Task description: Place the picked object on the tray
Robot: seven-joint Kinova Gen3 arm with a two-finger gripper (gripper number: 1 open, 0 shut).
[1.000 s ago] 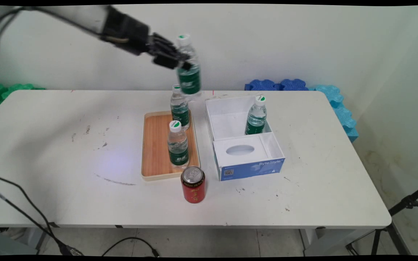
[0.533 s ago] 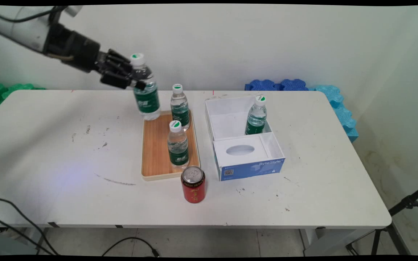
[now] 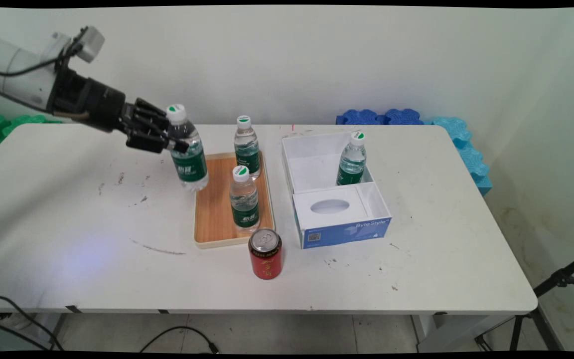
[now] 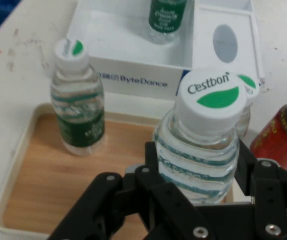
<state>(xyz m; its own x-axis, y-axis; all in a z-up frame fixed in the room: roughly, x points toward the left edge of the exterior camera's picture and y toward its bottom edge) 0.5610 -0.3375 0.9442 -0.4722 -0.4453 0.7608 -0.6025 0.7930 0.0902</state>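
you have the black two-finger gripper [image 3: 177,144] pinched on the shoulder of a clear plastic water bottle with a green label and a white cap [image 3: 187,149]. the fingers [image 4: 148,167] press against its ribbed upper body on both sides, just under the cap. the held bottle hangs upright with a slight tilt, its base above the far left corner of the shallow wooden tray with a pale rim [image 3: 211,199]; whether it touches the tray or the table yet, you cannot tell.

as things lie, two more bottles of the same kind stand on the tray: one at its far edge [image 3: 246,147] and one toward its near right side [image 3: 244,199]. a fourth matching bottle [image 3: 352,158] stands in the far compartment of the open white and blue cardboard box [image 3: 347,232], which sits just right of the tray. judging from that, the held bottle is not yet set down and is the one thing in motion.

a red drink can with a silver top [image 3: 265,254] stands on the table just beside the tray's near right corner.

the white table [image 3: 441,249] is scuffed, with dark specks and a curved scratch left of the tray. behind it runs a plain pale wall, with green foam blocks [image 3: 8,124] at the far left corner and blue foam blocks [image 3: 416,119] along the far right. black cables trail on the floor under the near edge.
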